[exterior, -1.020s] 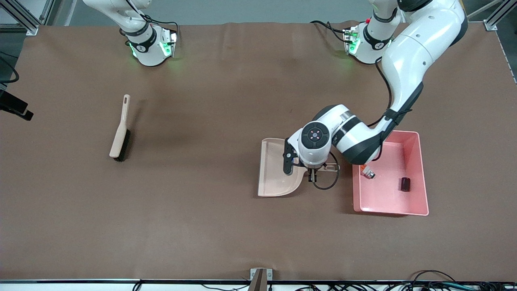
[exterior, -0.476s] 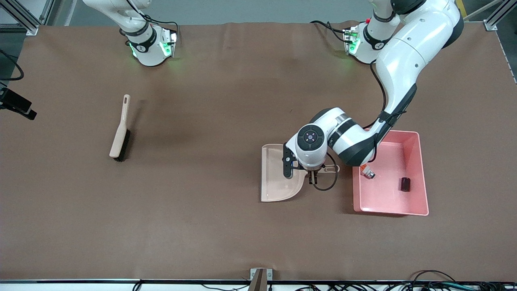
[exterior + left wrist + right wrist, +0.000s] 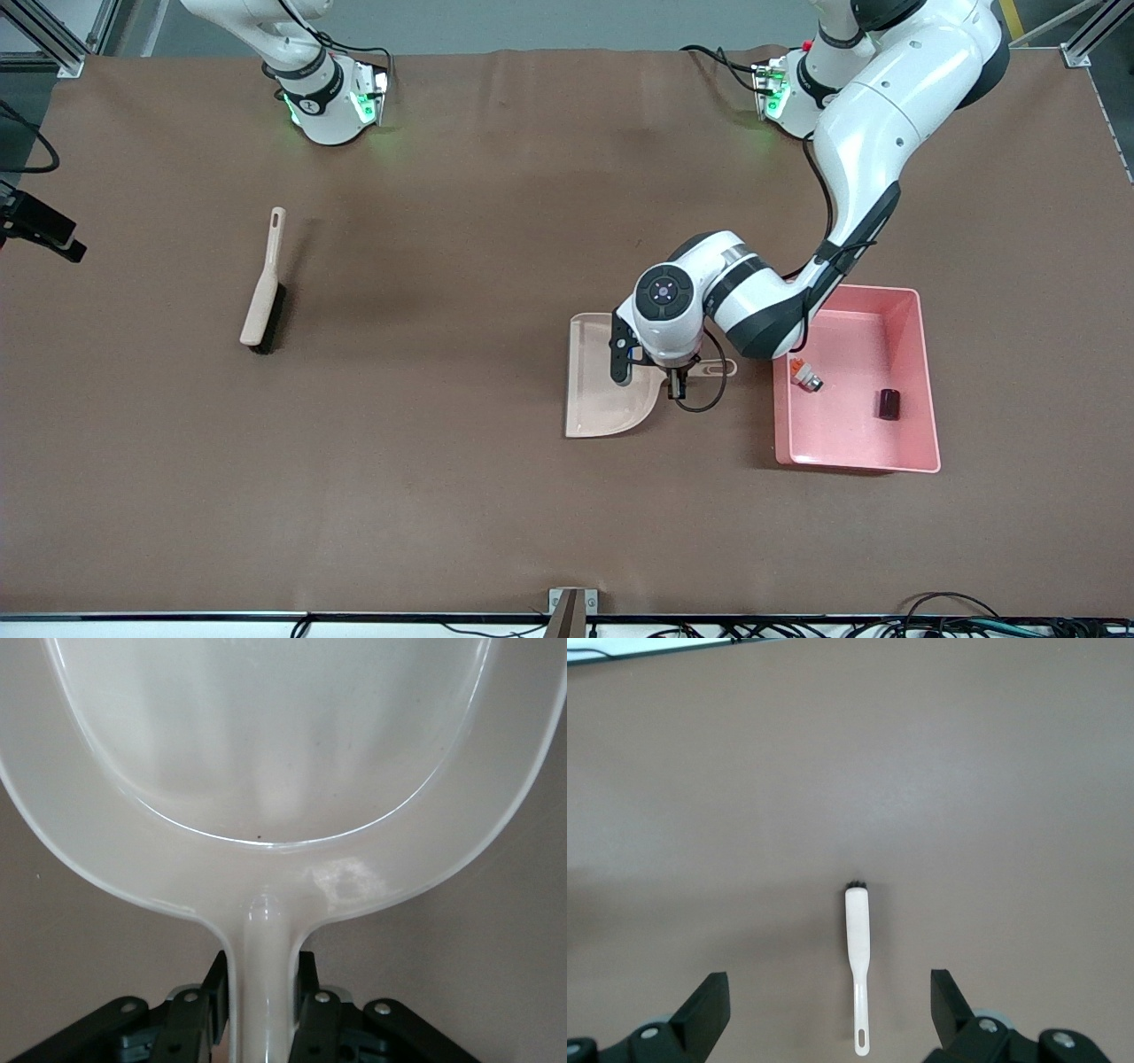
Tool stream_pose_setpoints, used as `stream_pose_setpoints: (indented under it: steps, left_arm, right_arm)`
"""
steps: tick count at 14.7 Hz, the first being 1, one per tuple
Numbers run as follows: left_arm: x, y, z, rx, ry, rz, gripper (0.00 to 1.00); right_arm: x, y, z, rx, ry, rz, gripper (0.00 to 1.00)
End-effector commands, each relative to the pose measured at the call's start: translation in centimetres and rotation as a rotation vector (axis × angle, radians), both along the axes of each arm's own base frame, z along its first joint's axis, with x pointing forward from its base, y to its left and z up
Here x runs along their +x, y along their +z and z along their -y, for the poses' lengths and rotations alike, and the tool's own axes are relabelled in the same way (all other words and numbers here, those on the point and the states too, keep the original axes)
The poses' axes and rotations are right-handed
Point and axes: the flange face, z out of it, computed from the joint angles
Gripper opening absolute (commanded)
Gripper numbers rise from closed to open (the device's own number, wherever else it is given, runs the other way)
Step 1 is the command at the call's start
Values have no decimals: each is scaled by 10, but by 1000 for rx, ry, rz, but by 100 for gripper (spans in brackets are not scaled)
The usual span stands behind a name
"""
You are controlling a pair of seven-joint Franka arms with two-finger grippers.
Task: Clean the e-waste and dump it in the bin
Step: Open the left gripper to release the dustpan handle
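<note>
step: e-waste pcs (image 3: 807, 376) in pink plastic bin (image 3: 921, 381) | left tool (image 3: 679, 386) clamped on beige flat dustpan (image 3: 607, 394) handle, at desk | right tool (image 3: 828, 1014) apart, waits above brush | next: prob. release dustpan

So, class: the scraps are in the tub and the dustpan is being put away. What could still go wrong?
1. The left hand grips only the dustpan handle; the pan might swing or slip.
2. The pan sits beside the pink tub; a careless swing could knock it and jolt the two scraps inside.
</note>
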Motion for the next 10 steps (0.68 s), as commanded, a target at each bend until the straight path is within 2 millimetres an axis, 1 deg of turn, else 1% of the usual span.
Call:
stream_pose_setpoints:
  steps: [1,2,4,5,8,9,10]
  left_arm:
    - [2,-8,1,5,-4,5,5]
    - [2,-9,1,6,-6,6,7]
    - [2,-12,2,2,-13,14,20]
    - [3,-12,3,-5,-14,17,24]
    - [4,-11,3,2,-38,31,25]
    - [4,-11,3,2,-39,30,32]
    - [4,-11,3,0,-30,30,49]
  right_arm:
    - [-8,4,-1,-10,3,-9,100]
    - [-8,4,0,-10,2,-9,100]
    - [-8,4,-2,-10,5,-10,100]
    - [-9,3,-2,-9,3,-19,100]
    - [-9,2,-1,-9,4,-22,100]
    - [-9,2,-1,-9,4,-24,100]
    - [-9,2,0,-8,3,-25,100]
